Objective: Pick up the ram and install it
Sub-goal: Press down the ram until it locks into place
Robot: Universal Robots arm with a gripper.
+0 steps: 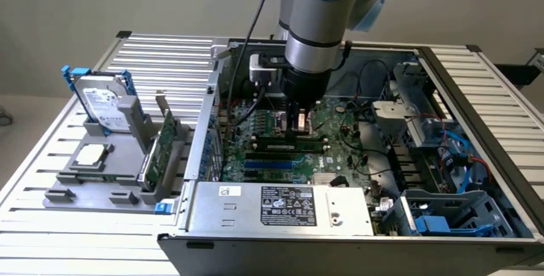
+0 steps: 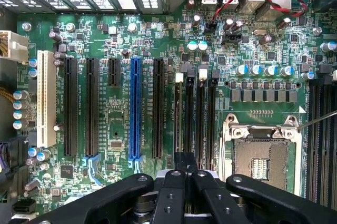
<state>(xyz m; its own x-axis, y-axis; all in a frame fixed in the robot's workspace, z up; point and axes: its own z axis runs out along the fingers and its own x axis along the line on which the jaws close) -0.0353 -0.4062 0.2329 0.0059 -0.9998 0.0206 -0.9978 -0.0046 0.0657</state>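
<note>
1. Exterior view: the arm reaches down into the open computer case (image 1: 357,225) on the slatted table (image 1: 51,238). Its fingers (image 1: 295,120) are pressed together, pinching nothing, with their tips right at the upper edge of the ram (image 1: 289,141). Whether they touch it cannot be told.
2. The ram is a long, narrow, dark-green stick with dark chips. It stands on edge in a slot of the motherboard (image 1: 340,155), just below the fingertips, and runs across toward the exterior view's right.
3. This looks like the seating stage. It would go best with a straight downward push near the stick's middle, keeping the stick upright so both ends sink evenly and the board is not flexed.
4. On the table at the exterior view's left, an expansion card (image 1: 165,145) and a hard drive (image 1: 106,107) sit in a grey holder, well apart from the work.
5. Wrist view: the shut fingers (image 2: 174,192) hang over the row of black memory slots (image 2: 200,118). Which slot carries the stick, seen edge-on, cannot be told. Staying square to that row seems the main concern.
</note>
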